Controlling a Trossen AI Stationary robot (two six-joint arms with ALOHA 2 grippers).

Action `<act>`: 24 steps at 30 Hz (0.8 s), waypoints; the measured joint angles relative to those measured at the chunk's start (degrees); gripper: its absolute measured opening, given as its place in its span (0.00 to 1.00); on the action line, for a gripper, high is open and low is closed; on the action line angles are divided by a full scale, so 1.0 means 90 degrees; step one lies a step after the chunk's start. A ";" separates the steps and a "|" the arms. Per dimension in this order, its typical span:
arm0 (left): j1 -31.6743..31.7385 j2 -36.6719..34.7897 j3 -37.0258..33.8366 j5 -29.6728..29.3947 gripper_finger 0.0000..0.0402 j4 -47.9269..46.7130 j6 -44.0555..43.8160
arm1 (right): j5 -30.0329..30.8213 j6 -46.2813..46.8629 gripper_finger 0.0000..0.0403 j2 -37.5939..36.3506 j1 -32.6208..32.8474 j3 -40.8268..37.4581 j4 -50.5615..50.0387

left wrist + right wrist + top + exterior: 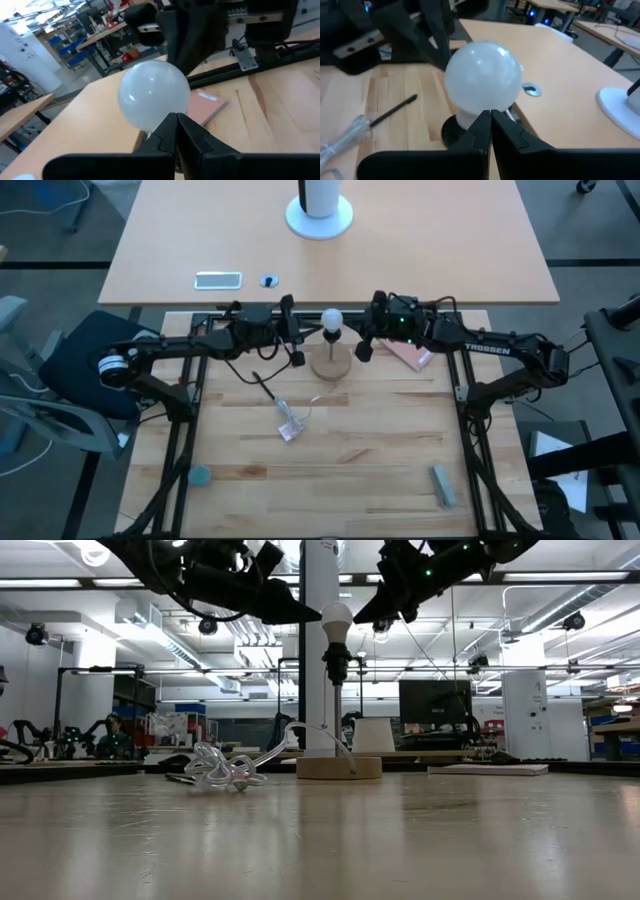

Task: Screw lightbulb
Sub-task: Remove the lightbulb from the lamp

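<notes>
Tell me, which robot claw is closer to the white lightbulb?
Hard to call; about even. The left gripper sits shut on one side of the lightbulb, the right gripper shut on the other. Both are slightly off it, not touching.

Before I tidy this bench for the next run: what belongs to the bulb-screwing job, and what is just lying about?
Job: lightbulb, black socket on its round wooden base, its coiled clear cord.
Lying about: pink pad, grey block, teal disc.
</notes>
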 joint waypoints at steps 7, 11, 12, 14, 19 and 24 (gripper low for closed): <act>0.0005 -0.0198 0.0000 -0.0357 0.00 -0.0028 -0.0001 | 0.0006 0.0000 0.02 -0.0108 0.0047 0.0000 -0.0166; 0.0022 -0.0154 0.0000 -0.0602 0.00 0.0226 0.0021 | -0.0135 -0.0072 0.02 -0.0110 0.0095 0.0000 -0.0107; 0.0024 -0.0102 0.0000 -0.0606 0.00 0.0309 0.0015 | -0.0194 -0.0075 0.02 -0.0090 0.0095 0.0000 -0.0045; 0.0039 0.0032 0.0000 -0.0621 0.00 0.0450 -0.0033 | -0.0312 -0.0070 0.02 -0.0039 0.0104 0.0000 0.0091; 0.0030 0.0194 -0.0002 -0.0682 0.00 0.0703 -0.0101 | -0.0325 -0.0070 0.02 0.0058 0.0104 0.0000 0.0214; 0.0019 0.0159 -0.0002 -0.0368 0.00 0.0666 -0.0147 | -0.0252 -0.0069 0.02 0.0086 0.0104 0.0000 0.0192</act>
